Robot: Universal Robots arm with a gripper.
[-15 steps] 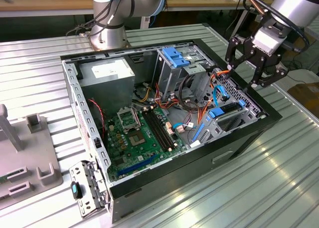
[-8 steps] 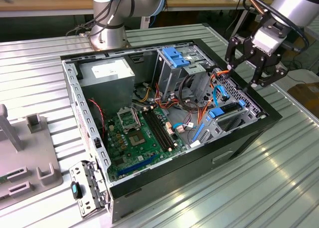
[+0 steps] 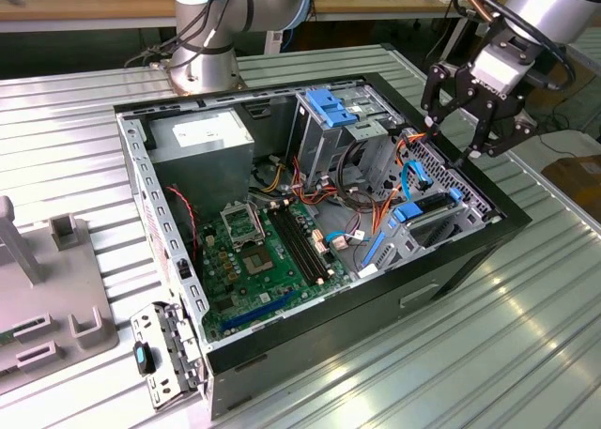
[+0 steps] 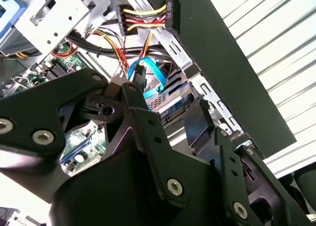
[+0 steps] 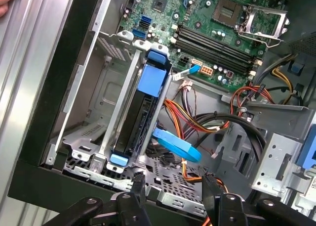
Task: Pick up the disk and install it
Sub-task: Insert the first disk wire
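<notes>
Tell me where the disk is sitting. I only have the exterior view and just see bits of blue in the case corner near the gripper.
Observer: In the first wrist view the disk stands on edge in a metal bay next to the case wall. Its blue rails show at both ends.
Operator: Is anything between the jaws?
Observer: Nothing. The gripper is open, with the jaws apart and clear of the disk.
Operator: Any cable close to it?
Observer: A flat blue cable lies right beside the disk. I cannot tell whether it is plugged in.
</notes>
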